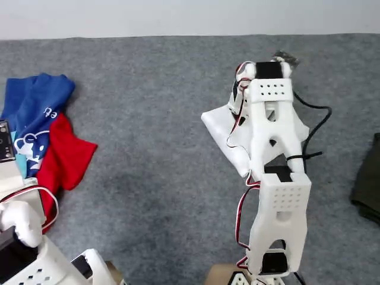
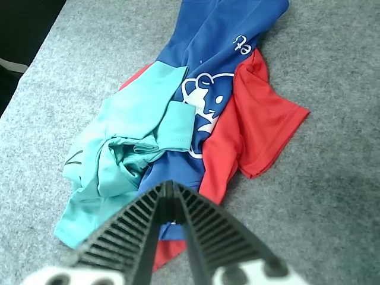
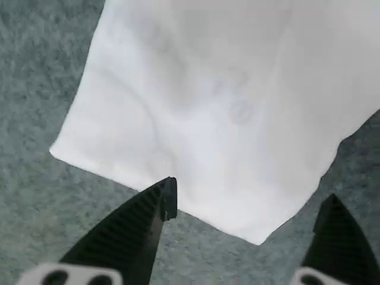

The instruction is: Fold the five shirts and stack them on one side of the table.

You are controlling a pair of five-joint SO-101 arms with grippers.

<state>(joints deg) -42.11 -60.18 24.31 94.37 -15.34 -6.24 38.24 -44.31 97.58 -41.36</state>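
Observation:
A white shirt (image 1: 222, 127) lies folded flat on the grey table, partly under my right arm (image 1: 276, 148). My right gripper (image 3: 249, 202) hangs open just above the white shirt (image 3: 225, 101), near one of its corners, with nothing between the fingers. At the table's left edge lies a loose pile: a blue shirt (image 1: 35, 101) with a white print, a red shirt (image 1: 65, 157) and a teal shirt (image 2: 119, 136). My left gripper (image 2: 169, 189) is shut and empty, hovering over the near end of that pile, above the blue shirt (image 2: 219, 47) and the red shirt (image 2: 261, 124).
A dark shirt (image 1: 368, 184) lies at the table's right edge. The left arm's base (image 1: 24, 237) sits at the front left corner. Bare grey felt (image 1: 154, 178) stretches between the pile and the white shirt.

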